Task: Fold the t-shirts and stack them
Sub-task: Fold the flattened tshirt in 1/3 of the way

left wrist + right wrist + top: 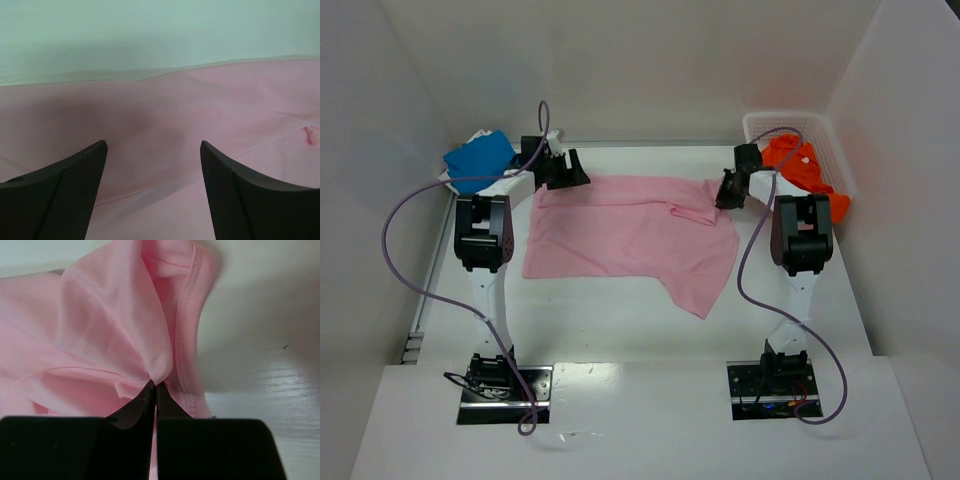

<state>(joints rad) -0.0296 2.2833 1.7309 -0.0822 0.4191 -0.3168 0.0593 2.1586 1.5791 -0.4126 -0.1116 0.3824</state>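
Light pink soft cloth t-shirt (620, 235) lies spread mid-frame on the white surface (620, 330), which shows wide below its hem. Right hand (728, 192) clamps its upper-right edge; left hand (565, 172), fingers apart, sits over the upper-left edge.

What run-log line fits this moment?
left jaws: open over pink t-shirt | right jaws: shut on pink t-shirt edge | blue t-shirt: folded aside | orange t-shirt: bunched in basket

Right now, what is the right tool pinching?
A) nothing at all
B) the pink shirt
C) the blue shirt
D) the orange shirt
B: in the right wrist view, the right tool is closed tight on a bunched fold of the pink shirt.
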